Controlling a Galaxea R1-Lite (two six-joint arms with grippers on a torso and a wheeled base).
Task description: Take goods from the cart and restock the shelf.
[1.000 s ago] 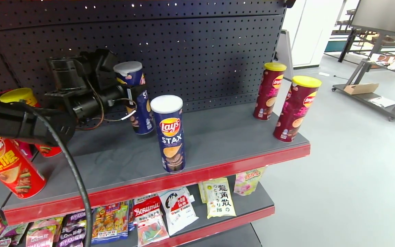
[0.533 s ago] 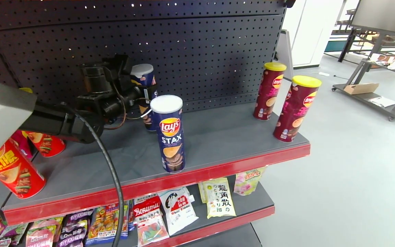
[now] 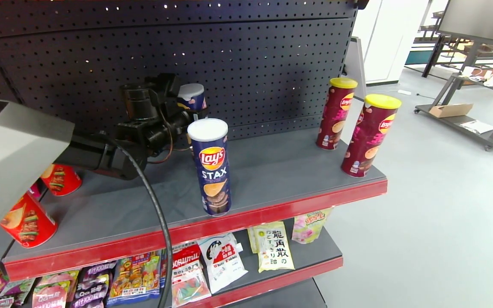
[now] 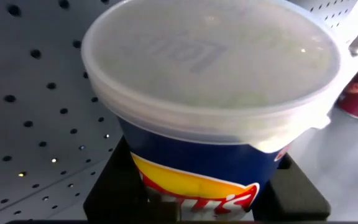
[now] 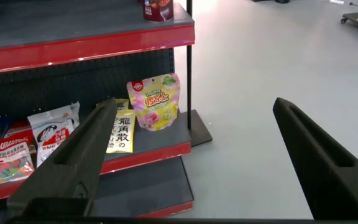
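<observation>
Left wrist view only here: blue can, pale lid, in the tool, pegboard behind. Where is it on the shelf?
Observer: Head view puts the held can at the back of the grey shelf, right behind a standing blue can.
Operator: Room beside it?
Observer: Bare shelf on its right, up to two maroon cans at the end.
Operator: Right tool?
Observer: The right tool is open and empty, facing snack bags on a lower shelf.

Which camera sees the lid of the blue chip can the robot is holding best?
The left wrist view: the pale lid is close, topping the blue can. The head view has it small, behind the front can. The right wrist view faces snack bags lower down.
</observation>
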